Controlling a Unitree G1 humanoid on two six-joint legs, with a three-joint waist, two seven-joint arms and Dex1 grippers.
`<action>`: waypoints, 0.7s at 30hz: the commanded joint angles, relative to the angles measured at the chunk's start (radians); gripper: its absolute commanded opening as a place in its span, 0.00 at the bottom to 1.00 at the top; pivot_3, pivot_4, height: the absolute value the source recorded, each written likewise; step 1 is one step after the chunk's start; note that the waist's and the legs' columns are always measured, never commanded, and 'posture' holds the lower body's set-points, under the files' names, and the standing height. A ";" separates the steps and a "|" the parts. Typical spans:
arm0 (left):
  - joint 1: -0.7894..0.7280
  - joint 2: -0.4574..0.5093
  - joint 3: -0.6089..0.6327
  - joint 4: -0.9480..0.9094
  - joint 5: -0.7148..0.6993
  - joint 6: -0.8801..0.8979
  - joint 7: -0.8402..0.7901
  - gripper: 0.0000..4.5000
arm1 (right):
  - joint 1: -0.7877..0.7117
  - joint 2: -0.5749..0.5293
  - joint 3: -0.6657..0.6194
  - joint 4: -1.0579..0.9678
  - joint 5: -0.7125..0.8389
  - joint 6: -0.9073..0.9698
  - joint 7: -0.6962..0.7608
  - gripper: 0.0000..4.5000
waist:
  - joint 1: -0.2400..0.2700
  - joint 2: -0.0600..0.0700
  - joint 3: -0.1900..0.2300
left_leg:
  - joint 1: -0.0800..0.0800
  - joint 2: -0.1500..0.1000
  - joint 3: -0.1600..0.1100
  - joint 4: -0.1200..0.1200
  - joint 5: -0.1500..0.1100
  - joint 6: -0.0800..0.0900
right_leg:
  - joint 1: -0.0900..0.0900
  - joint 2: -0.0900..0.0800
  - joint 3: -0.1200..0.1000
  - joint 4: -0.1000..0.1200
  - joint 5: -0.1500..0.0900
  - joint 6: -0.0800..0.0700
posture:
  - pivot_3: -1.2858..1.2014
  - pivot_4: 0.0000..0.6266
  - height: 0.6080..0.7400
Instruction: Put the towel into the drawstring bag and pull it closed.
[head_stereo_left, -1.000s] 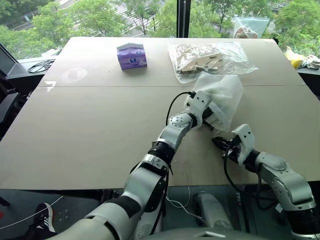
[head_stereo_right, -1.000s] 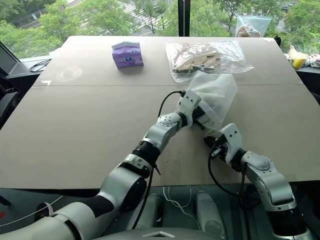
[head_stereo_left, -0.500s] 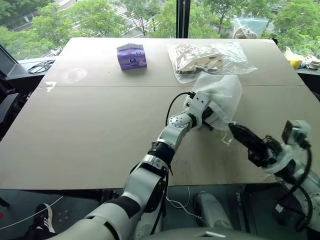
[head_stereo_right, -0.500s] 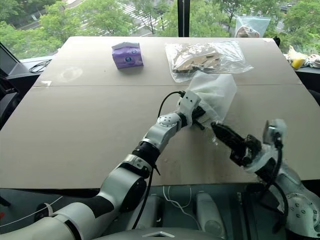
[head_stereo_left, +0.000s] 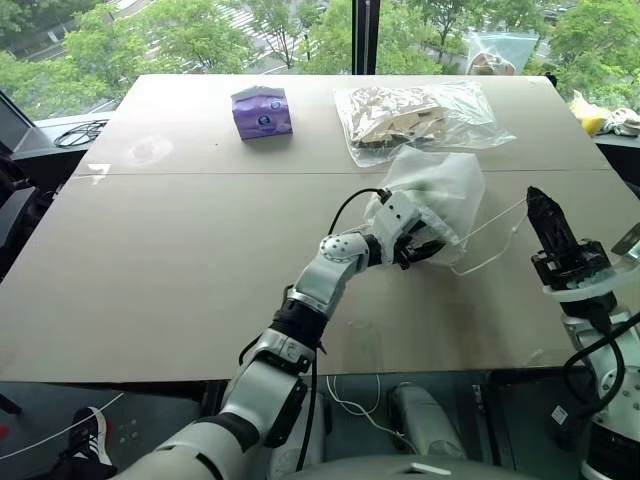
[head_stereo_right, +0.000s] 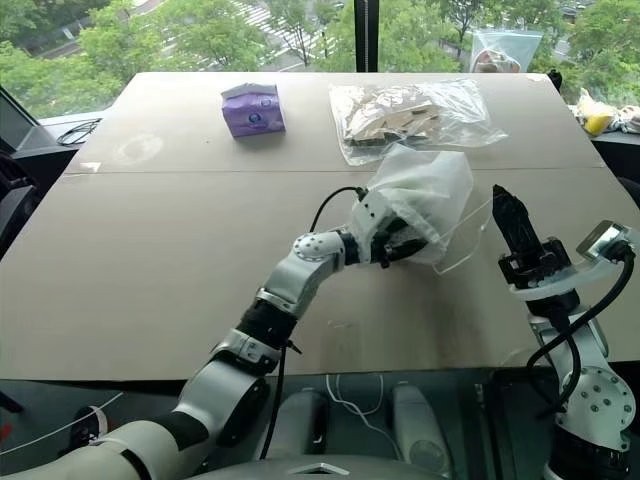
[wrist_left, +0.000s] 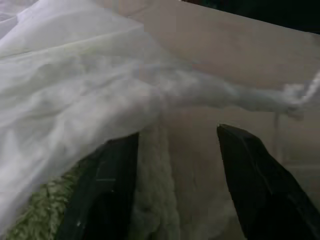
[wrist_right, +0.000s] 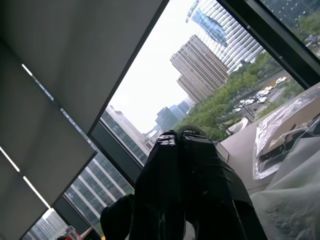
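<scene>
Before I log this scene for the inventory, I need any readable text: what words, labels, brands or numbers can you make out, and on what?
No text can be read.
purple tissue pack: a dark round print on its front, too small to read.
clear bag with brown paper contents: no lettering visible.
drawstring bag: plain, no print.
towel: plain.

You have a purple tissue pack (head_stereo_left: 262, 112) and a clear bag of brown paper (head_stereo_left: 415, 117) on the worktop's (head_stereo_left: 180, 250) far side.
</scene>
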 joint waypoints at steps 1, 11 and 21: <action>0.001 0.116 0.032 -0.279 -0.108 0.140 -0.124 0.77 | -0.009 -0.004 0.003 -0.022 -0.003 -0.017 0.000 0.00 | -0.001 0.000 0.000 | 0.000 0.000 0.000 0.000 0.000 0.000 | 0.000 0.000 0.000 0.000 0.000 0.000 | 0.52 0.24 1.00; 0.055 0.340 0.260 -0.177 -0.152 0.278 0.003 0.77 | -0.019 -0.007 0.011 0.000 -0.030 -0.019 0.003 0.00 | -0.002 0.003 -0.001 | 0.001 0.000 0.002 0.003 0.000 0.000 | 0.000 0.000 0.001 0.001 0.000 0.000 | 0.52 0.24 1.00; 0.118 0.349 0.170 -0.005 -0.050 0.107 0.011 0.77 | -0.035 -0.013 0.009 0.018 -0.047 -0.018 0.008 0.00 | 0.011 0.003 -0.001 | 0.000 0.000 0.003 0.002 0.000 0.000 | -0.001 -0.001 0.001 0.001 0.000 0.000 | 0.52 0.24 1.00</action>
